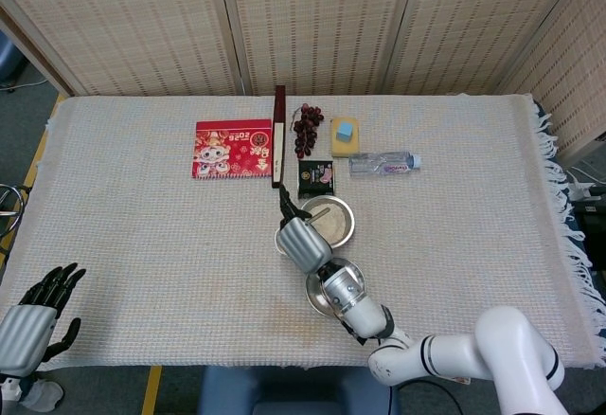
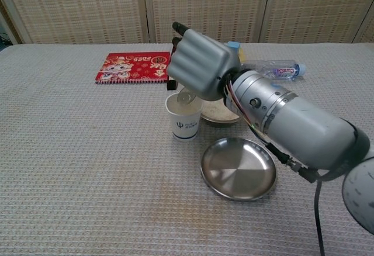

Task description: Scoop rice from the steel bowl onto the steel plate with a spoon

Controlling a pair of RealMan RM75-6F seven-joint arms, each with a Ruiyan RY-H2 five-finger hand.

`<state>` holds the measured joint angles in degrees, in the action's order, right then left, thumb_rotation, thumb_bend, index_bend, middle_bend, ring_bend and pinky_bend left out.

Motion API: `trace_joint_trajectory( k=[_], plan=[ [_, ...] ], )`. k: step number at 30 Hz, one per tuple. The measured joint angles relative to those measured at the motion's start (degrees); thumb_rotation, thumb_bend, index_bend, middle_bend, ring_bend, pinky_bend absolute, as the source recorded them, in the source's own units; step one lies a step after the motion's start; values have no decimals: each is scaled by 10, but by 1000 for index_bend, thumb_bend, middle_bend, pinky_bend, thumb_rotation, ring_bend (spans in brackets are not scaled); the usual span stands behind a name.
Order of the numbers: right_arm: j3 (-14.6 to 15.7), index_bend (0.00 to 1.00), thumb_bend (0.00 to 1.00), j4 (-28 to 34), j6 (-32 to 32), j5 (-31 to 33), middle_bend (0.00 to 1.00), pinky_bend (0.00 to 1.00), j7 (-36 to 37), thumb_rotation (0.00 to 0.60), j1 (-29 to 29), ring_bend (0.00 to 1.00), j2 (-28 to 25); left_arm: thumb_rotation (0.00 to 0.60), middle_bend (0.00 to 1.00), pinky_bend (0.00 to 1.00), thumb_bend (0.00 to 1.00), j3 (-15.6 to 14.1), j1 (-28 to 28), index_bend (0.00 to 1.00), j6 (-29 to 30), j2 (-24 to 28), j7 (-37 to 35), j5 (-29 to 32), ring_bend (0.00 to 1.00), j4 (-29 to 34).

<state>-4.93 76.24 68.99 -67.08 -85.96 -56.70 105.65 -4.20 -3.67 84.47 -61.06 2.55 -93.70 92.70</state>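
Observation:
My right hand [image 2: 198, 66] grips a spoon [image 2: 187, 97] whose bowl hangs just over the mouth of a white paper cup [image 2: 184, 120]. Whether rice lies in the spoon I cannot tell. Behind the cup stands the steel bowl [image 2: 221, 113] of rice, half hidden by my wrist. The steel plate [image 2: 238, 169] lies empty in front of it. In the head view the right hand [image 1: 301, 242] covers the cup, with the steel bowl [image 1: 331, 218] beyond it and the plate [image 1: 327, 294] under the forearm. My left hand [image 1: 33, 315] rests open off the table's near left corner.
Along the far side lie a red notebook [image 1: 233, 148], a dark brown bar [image 1: 279, 135], grapes [image 1: 307, 127], a yellow sponge with a blue block [image 1: 345, 135], a water bottle [image 1: 383, 162] and a dark snack packet [image 1: 316, 176]. A woven cloth [image 1: 142, 235] covers the table.

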Motion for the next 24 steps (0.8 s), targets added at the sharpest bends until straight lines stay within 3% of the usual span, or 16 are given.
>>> trace_joint_trajectory(
  k=[14, 20, 24],
  plan=[
    [38, 869, 351, -17, 13, -79, 571, 53, -71, 600, 1, 164, -12, 600, 0, 194, 475, -2, -1, 0, -3, 2, -2, -1, 0, 1],
    [23, 869, 352, 13, 28, -82, 571, 51, -39, 600, 16, 164, -19, 600, 0, 195, 475, -3, 1, 0, 0, 3, -3, -4, 0, 2],
    [6, 854, 351, 43, 49, -83, 571, 49, 33, 600, 36, 164, -30, 600, 0, 195, 475, -3, 3, 0, 4, 4, -5, -5, 0, 1]
  ],
)
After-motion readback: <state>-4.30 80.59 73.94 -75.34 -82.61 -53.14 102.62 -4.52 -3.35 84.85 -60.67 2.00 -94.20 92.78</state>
